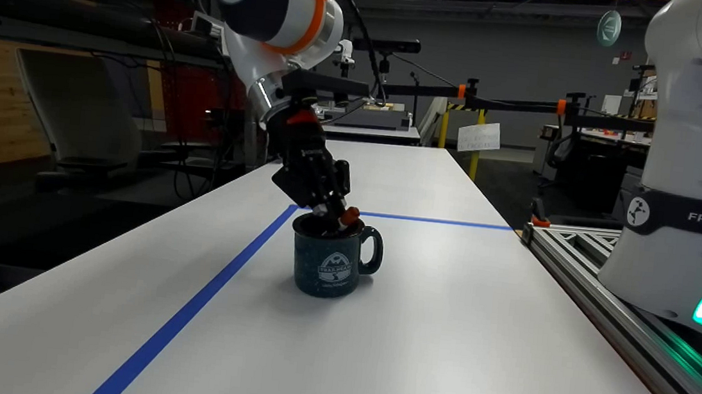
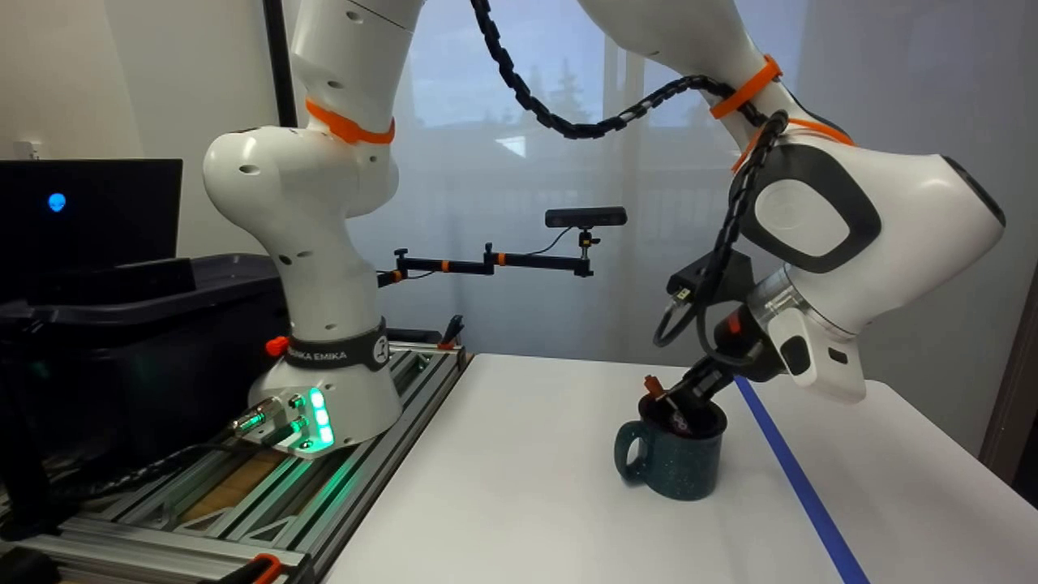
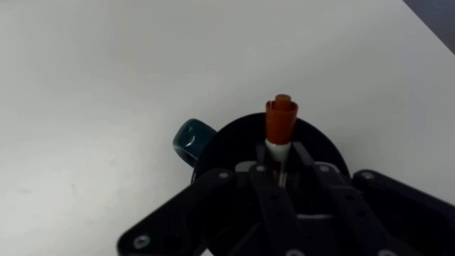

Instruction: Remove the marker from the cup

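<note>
in an exterior view, we start at the left with the robot's white base (image 2: 353,410). well apart from it, across a white desk (image 2: 519,487), comes the handle (image 2: 621,450) of the dark mug (image 2: 683,466), which stands upright. the marker (image 2: 654,388) sits partly inside it, tilted, with its orange end sticking up past the top. black jaws point down into the mug from the right; in the wrist view they look closed around the marker's white part, one on each side, though how hard they squeeze doesn't show. further right runs a strip of blue tape (image 2: 796,480).

we take the step in hand to be the grasp, with the lift left to do. we should be sure of the pinch, then draw the marker out slowly along its own slant. its hidden lower end could catch the wall and tip the mug, so we should rise well clear before moving sideways.
</note>
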Controlling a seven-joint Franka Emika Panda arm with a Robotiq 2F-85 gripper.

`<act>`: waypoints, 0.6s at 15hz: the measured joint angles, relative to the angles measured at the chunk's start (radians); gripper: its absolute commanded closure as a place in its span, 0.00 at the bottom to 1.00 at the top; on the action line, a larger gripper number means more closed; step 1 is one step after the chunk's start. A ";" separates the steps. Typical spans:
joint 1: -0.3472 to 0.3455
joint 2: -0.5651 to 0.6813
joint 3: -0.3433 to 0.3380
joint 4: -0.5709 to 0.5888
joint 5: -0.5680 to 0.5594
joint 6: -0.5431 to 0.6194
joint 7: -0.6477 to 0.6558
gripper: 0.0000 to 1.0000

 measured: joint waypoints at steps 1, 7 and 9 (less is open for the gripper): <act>-0.005 -0.017 -0.001 0.002 0.000 -0.032 -0.014 0.95; -0.020 -0.211 -0.034 -0.040 -0.107 -0.089 -0.051 0.95; -0.020 -0.282 -0.043 -0.096 -0.180 -0.013 -0.048 0.95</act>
